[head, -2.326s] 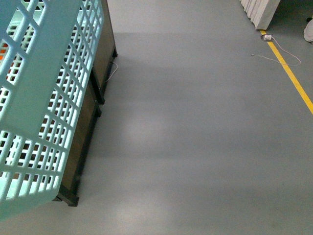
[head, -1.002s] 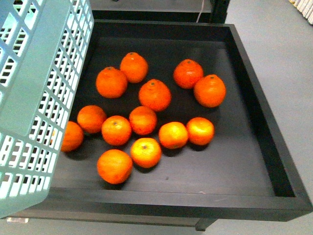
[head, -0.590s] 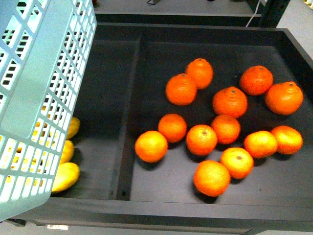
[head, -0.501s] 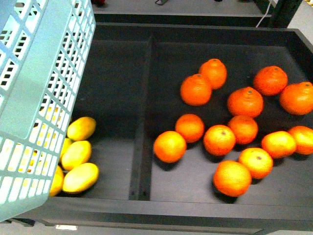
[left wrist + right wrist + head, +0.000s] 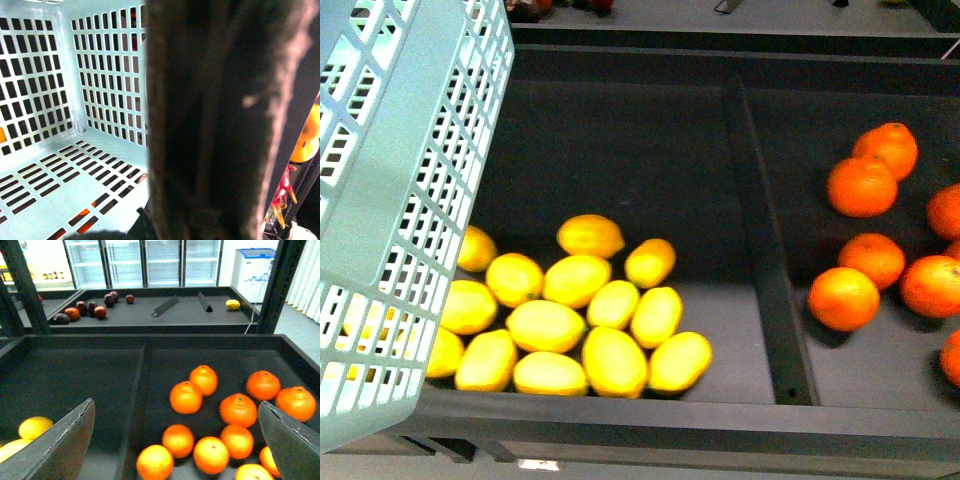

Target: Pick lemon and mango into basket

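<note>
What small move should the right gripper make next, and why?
Probably shift the open, empty right gripper sideways toward the pale-yellow oval lemons: it faces the round orange tangerines, while the lemons lie in the neighbouring compartment, beside the light teal slotted plastic basket.

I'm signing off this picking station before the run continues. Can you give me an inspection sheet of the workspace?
Surface: black divided tray, dry, no spills.
Job's things: lemons heaped in the left compartment; basket raised at the left, nothing seen inside it in the left wrist view; no mango told apart.
Clutter: tangerines in the right compartment; dark red fruit on the far tray.
Grippers: right gripper has its jaws open and empty; the left wrist view is blocked by a dark blur, so the left's state is unknown.
Cables: a thin white one by the right rack post.
Surroundings: glass-door fridges, chest freezer, rack posts.
</note>
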Available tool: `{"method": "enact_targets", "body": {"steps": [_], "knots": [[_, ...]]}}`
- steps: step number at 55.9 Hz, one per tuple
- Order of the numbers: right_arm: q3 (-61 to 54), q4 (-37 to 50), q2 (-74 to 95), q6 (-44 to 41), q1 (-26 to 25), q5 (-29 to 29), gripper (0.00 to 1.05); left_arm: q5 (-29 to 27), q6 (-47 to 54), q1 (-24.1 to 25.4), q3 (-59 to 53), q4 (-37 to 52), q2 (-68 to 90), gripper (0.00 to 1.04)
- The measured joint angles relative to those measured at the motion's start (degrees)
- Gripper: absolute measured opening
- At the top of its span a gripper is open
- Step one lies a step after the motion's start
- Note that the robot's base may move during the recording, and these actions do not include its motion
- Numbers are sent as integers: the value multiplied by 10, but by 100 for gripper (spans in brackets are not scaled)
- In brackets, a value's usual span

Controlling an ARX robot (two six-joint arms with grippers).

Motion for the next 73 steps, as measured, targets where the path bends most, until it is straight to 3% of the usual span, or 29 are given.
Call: {"method": "enact_targets", "body": {"steps": [73], "knots": [[0, 0, 0, 0, -2, -5, 96, -6, 2, 3, 0, 0, 1, 5]]}}
